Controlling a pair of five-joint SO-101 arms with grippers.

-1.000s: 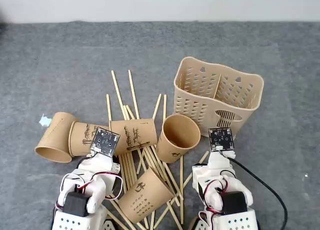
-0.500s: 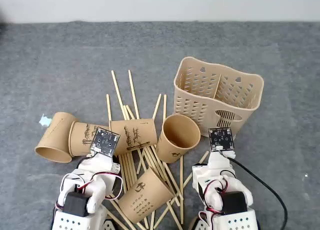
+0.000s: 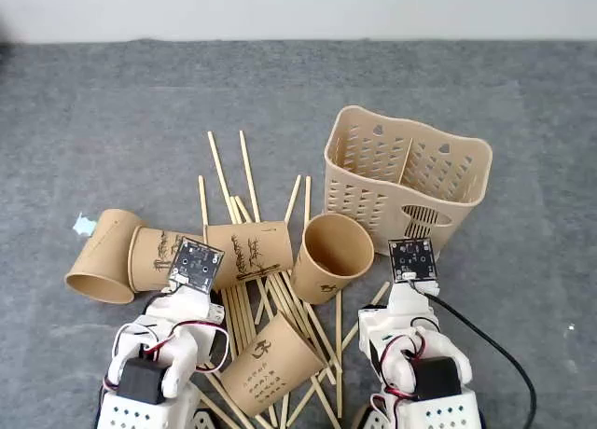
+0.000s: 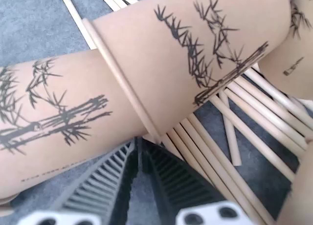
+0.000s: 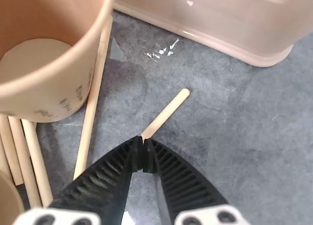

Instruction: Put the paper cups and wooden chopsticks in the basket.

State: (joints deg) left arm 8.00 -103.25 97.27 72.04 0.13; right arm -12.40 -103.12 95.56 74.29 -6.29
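Note:
Several paper cups lie among scattered wooden chopsticks on the grey table: one lying at the left, two nested beside it, an open-mouthed one by the basket, and one at the front. My left gripper is shut, its tips against the bamboo-printed cups. My right gripper is shut and empty, its tips just above a chopstick end, beside the open cup.
The beige slotted basket's base stands just beyond the right gripper. A small pale scrap lies at the far left. Bare grey table stretches behind and to the right of the basket.

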